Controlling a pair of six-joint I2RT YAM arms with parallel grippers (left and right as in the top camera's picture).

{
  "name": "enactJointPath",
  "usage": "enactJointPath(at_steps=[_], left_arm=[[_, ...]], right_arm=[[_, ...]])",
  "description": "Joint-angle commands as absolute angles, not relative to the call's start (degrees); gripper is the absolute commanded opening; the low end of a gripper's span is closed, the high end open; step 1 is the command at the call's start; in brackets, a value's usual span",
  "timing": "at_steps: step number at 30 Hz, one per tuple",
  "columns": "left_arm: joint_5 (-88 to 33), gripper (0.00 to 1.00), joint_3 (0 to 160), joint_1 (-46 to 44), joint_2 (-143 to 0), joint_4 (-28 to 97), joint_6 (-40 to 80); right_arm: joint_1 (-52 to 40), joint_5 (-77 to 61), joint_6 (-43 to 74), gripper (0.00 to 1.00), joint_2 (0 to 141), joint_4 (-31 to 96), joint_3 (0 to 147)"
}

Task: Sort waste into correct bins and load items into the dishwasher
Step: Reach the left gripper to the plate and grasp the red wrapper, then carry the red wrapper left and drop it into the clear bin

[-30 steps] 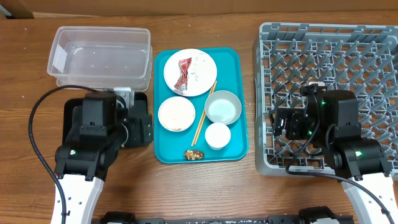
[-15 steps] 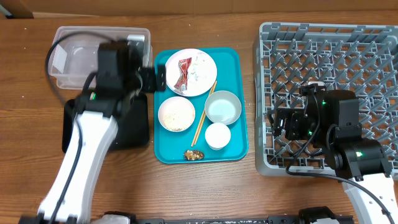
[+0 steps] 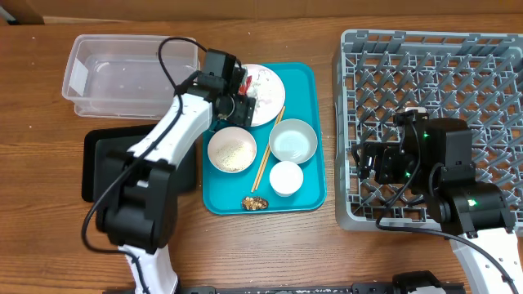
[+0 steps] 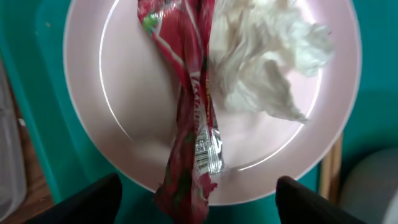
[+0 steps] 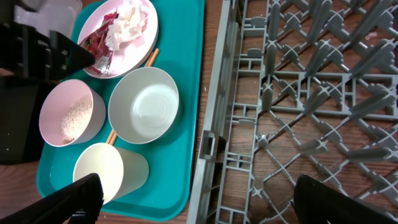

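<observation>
Now, from the far left, the clear tub (image 3: 131,73) and the black tray (image 3: 96,163) lie well off to the left of our left gripper (image 3: 242,103). A second ago that gripper hung over the black tray. It has since swung out across the teal tray (image 3: 315,192) to the white plate (image 3: 270,96).

Its fingers (image 4: 102,199) are spread, though closer together than they were. The lower end of the red-and-white wrapper (image 4: 189,118) lies between them, untouched as far as we can tell. The crumpled white paper (image 4: 264,56) sits just beside the wrapper on the same plate, ahead of the fingers.

We judge that waste sorting starts with the wrapper. The gripper must drop a little, pinch it, and carry it back to a bin.

Just short of the gripper stand the rice bowl (image 3: 232,150), the chopsticks (image 3: 263,167), the pale bowl (image 3: 292,140), the cup (image 3: 286,177) and the brown scrap (image 3: 254,202), all unmoved.

Further right, the grey dish rack (image 3: 441,65) holds no dishes that we can see. Our right gripper (image 3: 374,163) hovers over its near left part, spread wide exactly as before, so loading has not begun.
</observation>
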State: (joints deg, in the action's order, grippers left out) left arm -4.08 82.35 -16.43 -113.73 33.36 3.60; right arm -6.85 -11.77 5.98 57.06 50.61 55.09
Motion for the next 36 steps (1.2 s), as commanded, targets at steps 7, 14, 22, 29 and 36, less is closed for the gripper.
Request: enactJointPath(at_steps=[7, 14, 22, 29, 36], left_arm=[[-3.6, 0.44, 83.5, -16.7, -116.6, 30.2, 4.3], [-3.6, 0.2, 83.5, -16.7, -116.6, 29.4, 4.3], [-2.7, 0.04, 86.3, -16.4, -115.0, 32.2, 4.3], [9.9, 0.04, 96.7, -13.6, -106.8, 37.5, 4.7], [12.9, 0.04, 97.5, -5.9, -105.9, 38.7, 5.6]], right_arm=[[-7.2, -12.1, 6.0, 1.0, 56.4, 50.3, 56.7], [-7.2, -12.1, 6.0, 1.0, 56.4, 50.7, 56.7], [-7.2, -12.1, 6.0, 1.0, 56.4, 51.6, 56.7], [-7.2, -12.1, 6.0, 1.0, 56.4, 52.2, 56.7], [-7.2, -12.1, 6.0, 1.0, 56.4, 52.4, 56.7]])
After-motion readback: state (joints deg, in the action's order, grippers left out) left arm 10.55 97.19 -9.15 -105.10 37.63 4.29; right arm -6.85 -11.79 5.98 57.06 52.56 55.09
